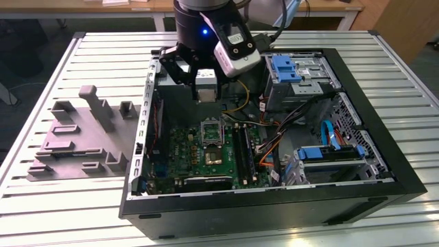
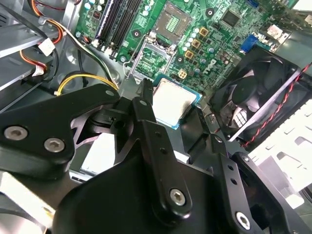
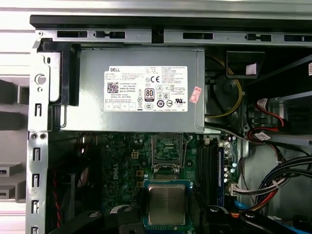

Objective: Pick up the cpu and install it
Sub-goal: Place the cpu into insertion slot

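Inside the open computer case (image 1: 384, 170), my gripper (image 1: 205, 91) hangs above the green motherboard (image 1: 185, 149). It is shut on the cpu (image 1: 205, 93), a small square chip with a pale metal top. Both wrist views show the cpu (image 2: 174, 101) (image 3: 166, 204) lying flat between the black fingers (image 2: 145, 109), clear of the board. The socket (image 1: 209, 156) lies below, with its metal frame (image 1: 211, 131) flipped open towards the power supply. In the second wrist view the socket (image 2: 174, 19) shows its bare contact field beyond the chip.
A grey power supply (image 3: 141, 87) sits close behind the socket. Memory slots (image 1: 243, 146), loose cables (image 1: 274, 136) and blue drive cages (image 1: 285, 67) fill the exterior view's right. A black fan (image 2: 253, 97) is beside the socket. Grey fixture blocks (image 1: 75, 139) stand left of the case.
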`<state>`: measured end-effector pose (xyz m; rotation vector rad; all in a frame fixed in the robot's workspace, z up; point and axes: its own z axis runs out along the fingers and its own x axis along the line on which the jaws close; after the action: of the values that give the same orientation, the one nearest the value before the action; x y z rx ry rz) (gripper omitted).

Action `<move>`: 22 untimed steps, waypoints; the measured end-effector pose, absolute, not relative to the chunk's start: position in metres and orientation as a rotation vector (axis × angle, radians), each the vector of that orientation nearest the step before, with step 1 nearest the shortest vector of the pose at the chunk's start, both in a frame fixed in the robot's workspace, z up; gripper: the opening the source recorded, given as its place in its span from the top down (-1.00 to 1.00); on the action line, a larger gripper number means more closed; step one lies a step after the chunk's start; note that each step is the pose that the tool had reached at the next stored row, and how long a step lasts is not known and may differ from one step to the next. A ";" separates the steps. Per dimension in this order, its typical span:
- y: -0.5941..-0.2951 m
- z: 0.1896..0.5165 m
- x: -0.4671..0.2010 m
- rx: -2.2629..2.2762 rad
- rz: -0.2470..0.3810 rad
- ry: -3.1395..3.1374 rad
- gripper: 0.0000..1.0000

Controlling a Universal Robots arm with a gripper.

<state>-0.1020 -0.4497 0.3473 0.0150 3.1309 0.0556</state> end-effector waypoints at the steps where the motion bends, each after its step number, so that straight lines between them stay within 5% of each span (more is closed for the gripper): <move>1: -0.450 0.347 -0.102 0.015 0.056 3.131 0.06; 22: -0.451 0.335 -0.101 0.015 0.047 3.131 0.06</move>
<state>-0.1009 -0.4515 0.3349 0.0149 3.1309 0.0474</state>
